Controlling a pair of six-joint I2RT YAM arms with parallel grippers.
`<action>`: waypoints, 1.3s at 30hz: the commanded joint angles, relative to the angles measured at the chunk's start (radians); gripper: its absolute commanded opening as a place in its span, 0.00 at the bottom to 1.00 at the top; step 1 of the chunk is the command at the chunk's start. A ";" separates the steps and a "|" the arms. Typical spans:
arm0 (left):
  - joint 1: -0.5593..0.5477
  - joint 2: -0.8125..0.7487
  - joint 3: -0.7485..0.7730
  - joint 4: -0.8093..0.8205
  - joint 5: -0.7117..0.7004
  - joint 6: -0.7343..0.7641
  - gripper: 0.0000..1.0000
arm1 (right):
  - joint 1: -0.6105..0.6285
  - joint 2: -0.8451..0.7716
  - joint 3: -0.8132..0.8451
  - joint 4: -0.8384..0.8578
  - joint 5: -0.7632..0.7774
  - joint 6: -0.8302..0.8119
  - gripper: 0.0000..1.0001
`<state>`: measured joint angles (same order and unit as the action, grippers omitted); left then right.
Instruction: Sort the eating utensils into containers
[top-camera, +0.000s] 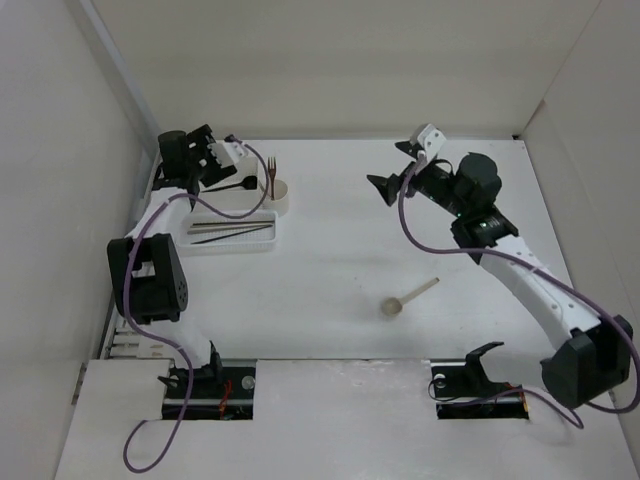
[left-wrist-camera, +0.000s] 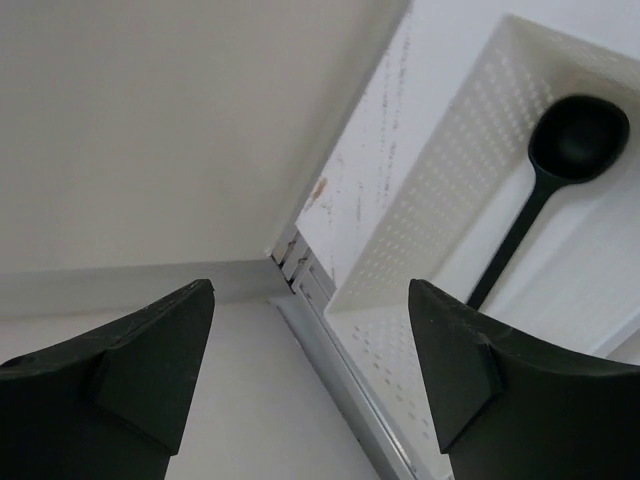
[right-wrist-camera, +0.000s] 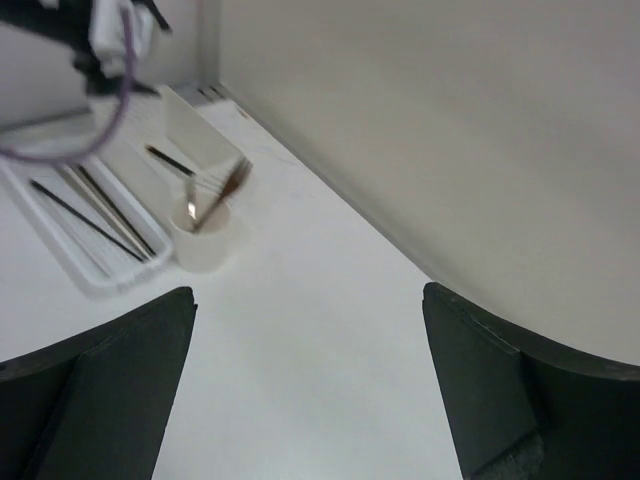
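Nearest the arm bases, the beige spoon (top-camera: 408, 298) lies alone on the bare white table (top-camera: 330, 330), bowl toward the near left and handle slanting away to the right. It looks like the one utensil not yet in a container, so picking it up is probably the step in hand. The right gripper (right-wrist-camera: 308, 300) is raised well beyond it, its dark wedge-shaped fingers spread wide with nothing between them. It would do best to come down over the slim, straight handle and not the rounded bowl, jaws set across the handle's line and low enough to catch so flat a piece off the smooth surface. Farther off on the left, the shallow oblong tray (top-camera: 230, 248) holds the chopsticks (top-camera: 235, 230), thin dark and metallic rods lying lengthwise side by side. Just beyond its right end stands the short round cup (top-camera: 284, 198), matte cream, with a brown fork (right-wrist-camera: 232, 183) and what seems a paler one leaning in it, tines up. At the far left the left gripper (left-wrist-camera: 310, 290) hangs spread and empty over a white box (left-wrist-camera: 430, 190) with finely perforated walls, where the glossy black spoon (left-wrist-camera: 540, 190) rests. The beige spoon likely belongs beside it.
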<state>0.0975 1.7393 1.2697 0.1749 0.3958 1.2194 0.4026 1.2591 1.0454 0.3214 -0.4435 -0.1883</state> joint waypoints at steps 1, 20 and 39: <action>-0.005 -0.124 0.086 0.044 -0.043 -0.190 0.77 | -0.018 -0.093 0.058 -0.393 0.092 -0.284 1.00; -0.015 -0.748 -0.317 -0.063 -0.025 -0.590 0.81 | 0.242 -0.326 -0.401 -0.989 0.344 -0.879 1.00; -0.033 -0.770 -0.346 -0.017 -0.044 -0.620 0.82 | 0.157 0.080 -0.317 -0.835 0.195 -1.105 0.92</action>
<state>0.0669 1.0077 0.9222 0.1024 0.3534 0.6220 0.5804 1.3170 0.6765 -0.5480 -0.1944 -1.2427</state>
